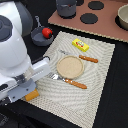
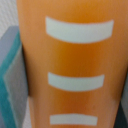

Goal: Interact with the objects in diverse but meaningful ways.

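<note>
The golden scored bread loaf (image 2: pixel 75 65) fills the wrist view, very close to the camera, with its pale score marks across it. In the exterior view the loaf (image 1: pixel 31 95) shows as an orange block at the mat's near corner on the exterior view's left. My gripper (image 1: pixel 21 92) is right at it, its grey body in view below the white arm, but its fingers cannot be made out. The red tomato (image 1: pixel 47 32) sits in the small grey pan (image 1: pixel 39 36) at the back. The yellow packet (image 1: pixel 80 45) lies on the mat. The sausage is out of view.
A striped placemat (image 1: pixel 95 95) carries a round tan plate (image 1: pixel 70 66), with an orange-handled knife (image 1: pixel 86 58) and fork (image 1: pixel 70 81) beside it. Behind it lies a brown stove board (image 1: pixel 107 25) with black burners, a dark pot (image 1: pixel 66 7) and a bowl (image 1: pixel 123 17).
</note>
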Robot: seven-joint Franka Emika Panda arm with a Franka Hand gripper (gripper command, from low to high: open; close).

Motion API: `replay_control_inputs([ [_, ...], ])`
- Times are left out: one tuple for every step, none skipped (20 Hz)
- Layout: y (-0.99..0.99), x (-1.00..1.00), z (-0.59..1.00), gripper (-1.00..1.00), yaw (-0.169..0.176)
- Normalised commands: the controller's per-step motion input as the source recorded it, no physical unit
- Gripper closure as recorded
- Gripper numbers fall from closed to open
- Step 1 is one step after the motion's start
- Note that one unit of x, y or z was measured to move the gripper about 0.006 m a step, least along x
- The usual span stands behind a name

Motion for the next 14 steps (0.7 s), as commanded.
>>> replay_control_inputs([
  [0.63,0.75,0.54,1.00,0.014],
  [0.65,0.75,0.48,1.00,0.012],
  [0.67,0.74,0.41,1.00,0.006],
  [0.69,0.73,0.35,1.00,0.002],
  [0.71,0.71,0.29,1.00,0.001],
  [0.72,0.71,0.26,1.00,0.000],
  [0.73,0.72,0.22,1.00,0.000],
  [0.73,0.73,0.14,1.00,0.000],
  [0.72,0.74,0.10,1.00,0.000],
  [0.73,0.74,0.07,1.00,0.000],
  [0.71,0.74,0.01,1.00,0.000],
  [0.70,0.75,0.00,1.00,0.000],
  [0.69,0.77,0.00,1.00,0.000],
  [0.67,0.79,0.00,1.00,0.000],
])
